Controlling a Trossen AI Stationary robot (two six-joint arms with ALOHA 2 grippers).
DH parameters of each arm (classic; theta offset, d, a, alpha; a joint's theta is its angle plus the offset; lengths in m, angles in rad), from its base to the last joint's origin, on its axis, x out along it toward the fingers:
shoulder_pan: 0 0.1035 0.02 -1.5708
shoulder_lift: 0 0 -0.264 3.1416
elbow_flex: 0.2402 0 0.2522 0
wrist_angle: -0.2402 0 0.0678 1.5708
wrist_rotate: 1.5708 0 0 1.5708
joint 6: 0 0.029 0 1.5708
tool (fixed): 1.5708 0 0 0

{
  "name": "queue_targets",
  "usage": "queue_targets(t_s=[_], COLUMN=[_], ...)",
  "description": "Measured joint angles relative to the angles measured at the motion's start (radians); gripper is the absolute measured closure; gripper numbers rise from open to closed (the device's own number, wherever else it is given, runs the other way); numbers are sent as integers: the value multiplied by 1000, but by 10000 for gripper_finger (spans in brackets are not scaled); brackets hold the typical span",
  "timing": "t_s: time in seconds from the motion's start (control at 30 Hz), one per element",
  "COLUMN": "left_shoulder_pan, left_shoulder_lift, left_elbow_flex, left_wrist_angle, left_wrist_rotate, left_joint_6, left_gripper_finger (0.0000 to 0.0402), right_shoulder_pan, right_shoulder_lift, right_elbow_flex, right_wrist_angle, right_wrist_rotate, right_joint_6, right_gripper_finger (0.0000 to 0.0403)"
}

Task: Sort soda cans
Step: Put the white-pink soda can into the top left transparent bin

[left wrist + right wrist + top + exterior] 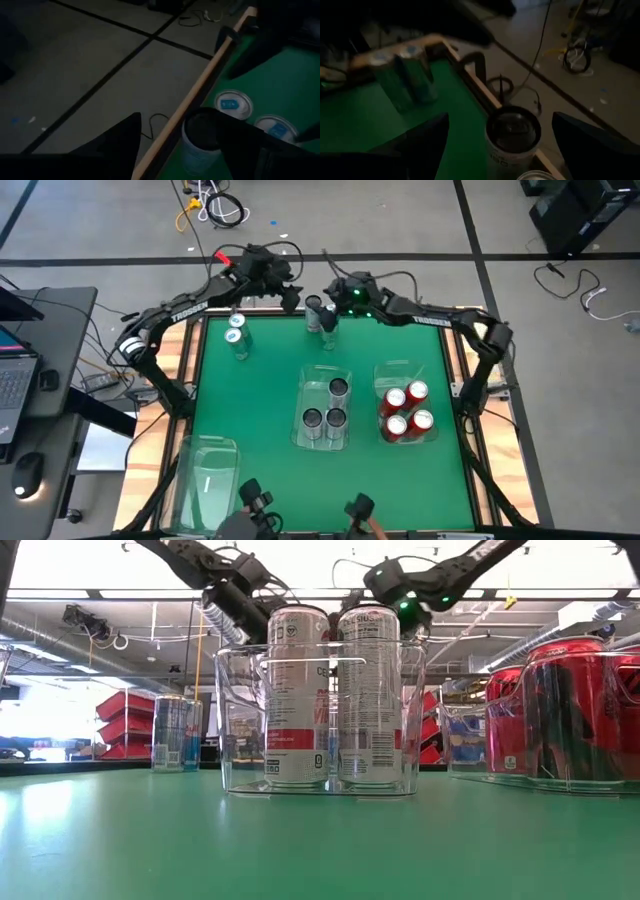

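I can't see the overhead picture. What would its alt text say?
Two dark robot arms meet over loose cans at a green table's far edge. One clear bin holds three silver cans, another four red ones; two teal-topped cans stand left.

Grey floor (400, 220), loose cables (215, 208), red shelf bins (125, 725).

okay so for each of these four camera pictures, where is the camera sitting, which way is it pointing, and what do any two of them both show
High view: above the table, looking straight down; both arms, the left tool and right tool at the far edge.
Low view: at table-top height, looking level across; arms enter from above behind the middle bin.
Left wrist view: on the left arm, looking past its fingers at the table edge and floor.
Right wrist view: on the right arm, its fingers flanking a dark-topped can.
High and low views share the red cans.
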State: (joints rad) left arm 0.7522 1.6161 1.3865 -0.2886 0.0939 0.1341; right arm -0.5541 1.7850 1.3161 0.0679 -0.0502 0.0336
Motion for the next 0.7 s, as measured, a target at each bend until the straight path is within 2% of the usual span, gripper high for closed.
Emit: queue_targets(t_s=[0.23, 0.5, 0.7], left_shoulder_pan=[23, 30, 35], left_shoulder_lift=[-5, -5, -5], left_elbow_flex=[0, 0, 0], left_wrist_angle=[1, 8, 16], left_wrist_rotate=[84, 85, 68], left_joint_6=[1, 19, 19], left_gripper_finger=[149, 149, 149], right_shoulder_pan=[-23, -40, -40], right_shoulder_lift=[137, 198, 210], right_elbow_flex=[110, 123, 123], right_wrist_angle=[-72, -74, -42], right_wrist_rotate=[-13, -38, -53], right_joint_6=[-8, -4, -12], right_gripper_finger=[59, 63, 95])
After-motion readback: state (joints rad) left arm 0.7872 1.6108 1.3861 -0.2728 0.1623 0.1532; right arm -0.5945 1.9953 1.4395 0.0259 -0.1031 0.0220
